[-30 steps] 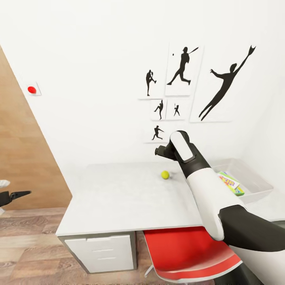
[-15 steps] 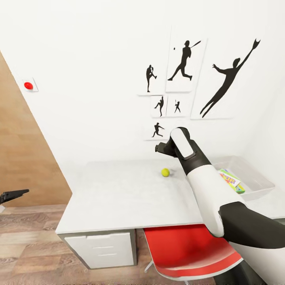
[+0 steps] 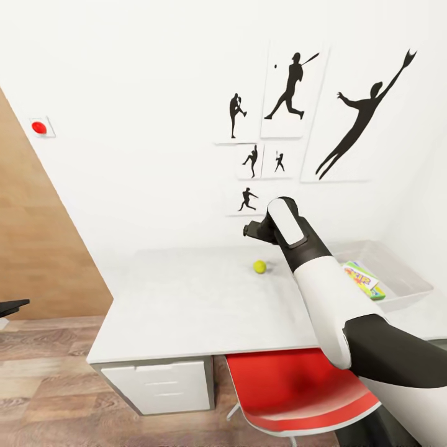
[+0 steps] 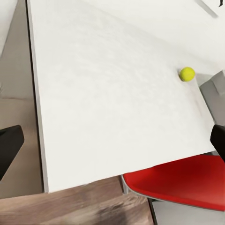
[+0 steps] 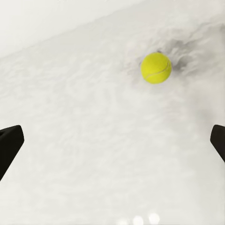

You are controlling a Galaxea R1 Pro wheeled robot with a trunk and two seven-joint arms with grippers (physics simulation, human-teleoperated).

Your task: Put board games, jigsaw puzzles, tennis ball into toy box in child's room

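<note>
On the pale bench (image 3: pixel 186 304) against the white wall, seen from the head camera, the tennis ball (image 3: pixel 259 267) lies alone toward the back edge, near the wall. The right arm reaches out over the bench, and its right claw (image 3: pixel 251 230) hangs above the ball and a little to its left, apart from it; from here I cannot tell how wide it stands. Off to the right sits the toy box (image 3: pixel 406 288), a shallow grey bin, with a board game (image 3: pixel 362 279) of green, red and white lying inside it. A red chair (image 3: pixel 298 388) is tucked under the bench beside a white drawer unit (image 3: pixel 158 386). Black silhouettes of ball players (image 3: pixel 292 84) hang on the wall. A dark tip of the left claw (image 3: pixel 11 306) pokes in at the left edge, over the wooden floor.

From the left wrist, the left claw (image 4: pixel 112 143) stands wide, its fingertips (image 4: pixel 9 145) at either edge, well short of the ball (image 4: pixel 187 73) far across the bench (image 4: pixel 112 93).

From the right wrist, the right claw (image 5: pixel 112 140) is spread wide, nothing in it, with the ball (image 5: pixel 156 67) resting on the bench (image 5: pixel 93 150) ahead and off to one side.
</note>
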